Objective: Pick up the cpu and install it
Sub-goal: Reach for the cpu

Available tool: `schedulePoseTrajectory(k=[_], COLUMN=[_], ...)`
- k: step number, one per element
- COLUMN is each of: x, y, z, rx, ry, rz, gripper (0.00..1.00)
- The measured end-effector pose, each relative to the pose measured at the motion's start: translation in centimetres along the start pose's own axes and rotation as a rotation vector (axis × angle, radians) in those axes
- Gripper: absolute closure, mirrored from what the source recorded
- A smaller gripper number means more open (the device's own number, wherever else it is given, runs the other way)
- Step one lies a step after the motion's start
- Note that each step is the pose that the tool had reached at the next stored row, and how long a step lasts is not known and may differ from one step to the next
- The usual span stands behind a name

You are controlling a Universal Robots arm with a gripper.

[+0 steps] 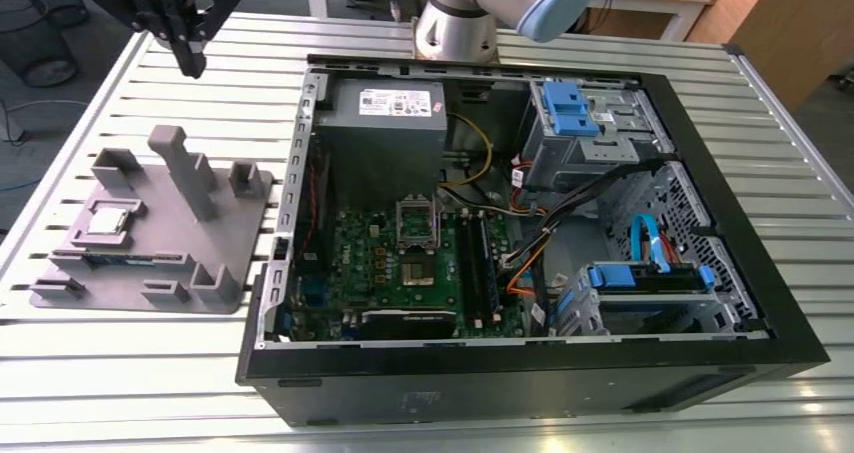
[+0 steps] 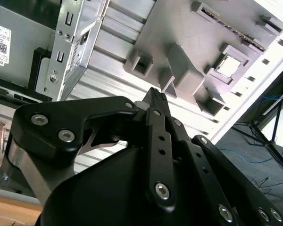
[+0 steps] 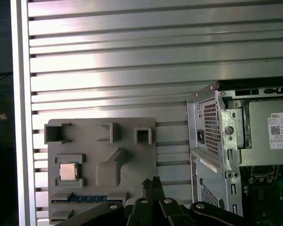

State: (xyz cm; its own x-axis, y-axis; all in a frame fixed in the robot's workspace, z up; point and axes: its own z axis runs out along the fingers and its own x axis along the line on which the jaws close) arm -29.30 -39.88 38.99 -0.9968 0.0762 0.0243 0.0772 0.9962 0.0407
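Gripper [image 1: 196, 65]: fingers pinched together, nothing held, hanging above the table and well apart from the tray [image 1: 220, 238].
Cpu [image 1: 107, 220]: we see it lying flat in its tray pocket, untouched.
Doing it well: we'd say spread the fingers first, line up square over the chip, grab opposite edges and keep it level.
Looks: small flat square with a shiny silver top, so probably slippery and easy to tilt.
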Motion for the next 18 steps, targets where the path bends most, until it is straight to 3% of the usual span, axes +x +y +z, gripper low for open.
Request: schedulePoseTrajectory(k=[8, 18], x=[0.05, 1.25], y=[-0.01, -0.10], z=[0.00, 0.14], rx=[0.0002, -0.0001], ry=[0.0013, -0.0028], rz=[0.000, 0.000], gripper=[0.89, 0.89])
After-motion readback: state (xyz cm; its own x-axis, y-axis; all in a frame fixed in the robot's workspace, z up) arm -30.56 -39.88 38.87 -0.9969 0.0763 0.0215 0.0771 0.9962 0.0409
